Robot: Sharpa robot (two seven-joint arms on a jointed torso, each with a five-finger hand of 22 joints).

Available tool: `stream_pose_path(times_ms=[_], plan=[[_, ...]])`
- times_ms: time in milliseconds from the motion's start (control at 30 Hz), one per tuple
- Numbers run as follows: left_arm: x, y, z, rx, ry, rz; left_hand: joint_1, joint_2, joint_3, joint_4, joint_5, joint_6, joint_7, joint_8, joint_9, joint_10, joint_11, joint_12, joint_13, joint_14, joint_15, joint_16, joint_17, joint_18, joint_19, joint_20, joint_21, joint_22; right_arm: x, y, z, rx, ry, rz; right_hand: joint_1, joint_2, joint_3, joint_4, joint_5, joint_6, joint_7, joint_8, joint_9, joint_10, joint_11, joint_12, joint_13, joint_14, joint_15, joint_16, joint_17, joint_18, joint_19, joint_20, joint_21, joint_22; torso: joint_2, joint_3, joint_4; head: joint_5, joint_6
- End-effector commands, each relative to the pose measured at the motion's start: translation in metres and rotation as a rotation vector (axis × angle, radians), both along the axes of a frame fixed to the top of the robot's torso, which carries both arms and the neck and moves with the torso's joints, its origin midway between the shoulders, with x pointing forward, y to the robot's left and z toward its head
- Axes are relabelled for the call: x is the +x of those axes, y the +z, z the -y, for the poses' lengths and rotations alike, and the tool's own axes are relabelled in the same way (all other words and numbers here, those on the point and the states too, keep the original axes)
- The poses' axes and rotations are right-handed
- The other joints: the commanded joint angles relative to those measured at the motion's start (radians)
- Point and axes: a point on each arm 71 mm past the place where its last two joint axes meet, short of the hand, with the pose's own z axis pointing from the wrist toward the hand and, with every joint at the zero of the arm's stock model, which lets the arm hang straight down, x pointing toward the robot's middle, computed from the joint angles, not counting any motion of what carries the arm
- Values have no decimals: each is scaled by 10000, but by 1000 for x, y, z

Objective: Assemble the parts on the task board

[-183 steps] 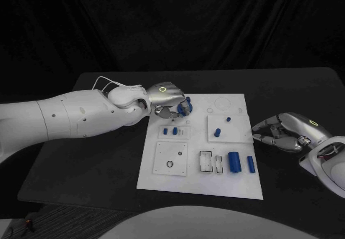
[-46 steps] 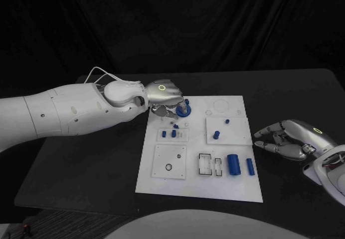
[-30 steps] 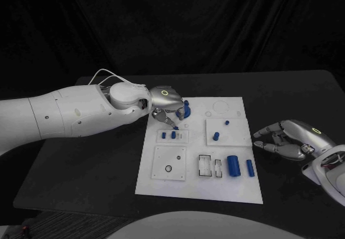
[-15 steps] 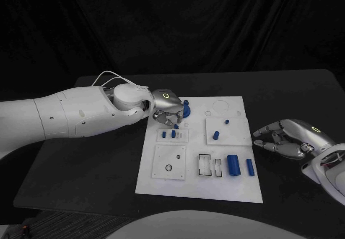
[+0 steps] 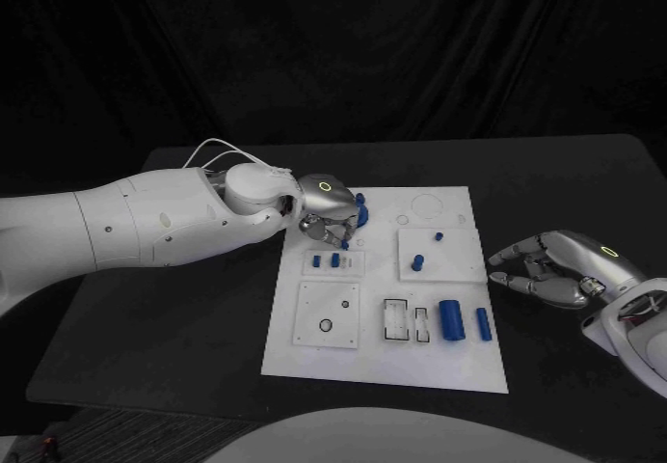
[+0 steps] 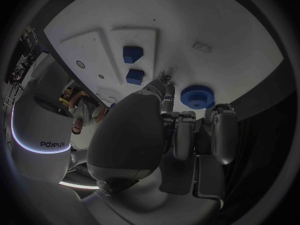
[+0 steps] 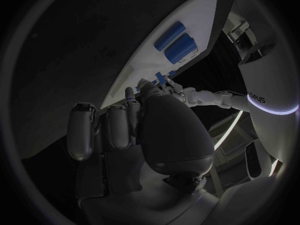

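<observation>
moving a small blue piece by the tray with the two blue blocks on the task board

best done slowly: keep the fingertips (image 6: pixel 164 83) low and close on the small blue piece (image 6: pixel 197 96), press straight down rather than sideways, and turn a little if it binds. worth checking that the piece sits flat before letting go. risky to sweep toward the two small blue blocks (image 6: pixel 133 65) lying just beside it on the task board (image 5: pixel 417 347).

fingers of the left hand (image 5: pixel 328 207) curled in together, tips pointing down at the board close to the small blue piece; cannot tell whether it is pinched between them or whether a tip only touches it. palm turned down over the board's far left corner, wrist and white arm reaching in low from the board's left side.

fingers of the right hand (image 5: pixel 553 269) bent loosely and apart, nothing seen in them. hand resting off the board, just beside its right edge, near the two blue cylinders (image 7: pixel 175 41) that lie at the board's near right part. remaining parts lying or standing mid-board.
</observation>
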Motion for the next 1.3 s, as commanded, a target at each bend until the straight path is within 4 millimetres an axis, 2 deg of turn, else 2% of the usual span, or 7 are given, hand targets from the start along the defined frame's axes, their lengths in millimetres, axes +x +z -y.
stream_pose_path(times_ms=[33,467,567,667,800,933,1300], plan=[[-3,-6,3,13,-260,-92,36,30,82,-32,138,32,41,-46,-58,1060,70,35,2629,1074,80,27,2632,-87,28,19,27,2137,0,0,0,-41,-11,-21,78,4,6,-48,-53,61,-5,60,9,6,-47,-52,-4146,371,-68,30,3,8,370,4,38,2108,0,-1,-5,0,-2],[-5,-9,11,-292,-713,34,-6,11,398,-338,761,-45,54,-91,-141,742,75,-133,2443,1074,88,27,2632,-75,-9,34,-11,2122,1,-1,0,-66,15,-60,82,9,-3,-36,-54,64,-3,58,9,15,-44,-46,-4139,371,-64,32,2,7,371,6,42,2109,-4,-2,-3,2,22],[-5,-10,11,-293,-679,30,-196,-68,420,-386,250,-464,15,-103,-255,327,56,-380,2188,1074,95,27,2632,-64,-49,42,-54,2107,1,-1,0,-86,13,-90,82,9,-3,-36,-54,64,-3,58,9,15,-44,-46,-4139,371,-64,32,2,7,371,6,42,2109,-12,-5,2,-23,17],[-5,-11,11,-310,-692,25,-267,-91,442,-454,112,-583,-181,-76,-270,150,-95,-505,2071,1074,77,27,2632,-52,-85,37,-95,2093,1,-1,0,-101,8,-113,82,9,-3,-36,-54,64,-3,58,9,15,-44,-46,-4139,371,-64,32,2,7,371,6,42,2109,-6,2,6,-31,21],[-6,-12,11,-361,-769,34,-339,-119,459,-551,75,-905,-416,-91,-299,65,-238,-584,2007,1074,51,27,2632,-47,-103,25,-115,2088,1,-1,0,-116,9,-136,82,9,-3,-36,-54,64,-3,58,9,15,-44,-46,-4139,371,-64,32,2,7,371,6,42,2109,-4,1,16,-47,25],[-6,-12,11,-421,-893,41,-321,-152,497,-702,37,-1282,-647,-89,-332,22,-185,-633,1975,1074,43,27,2632,-45,-117,21,-130,2084,1,-2,0,-129,11,-160,89,9,-6,-37,-47,67,-3,59,10,18,-44,-45,-4138,370,-64,32,1,9,369,7,37,2108,-2,-3,9,-46,28],[-8,-12,13,-552,-1197,74,-290,-123,547,-847,-7,-1077,-684,133,-221,286,-164,-472,2140,1074,48,27,2632,-48,-111,25,-124,2087,1,-2,0,-153,9,-199,89,9,-6,-37,-47,67,-3,59,10,18,-44,-45,-4138,370,-64,32,1,9,369,7,37,2108,6,-6,11,-39,8]])
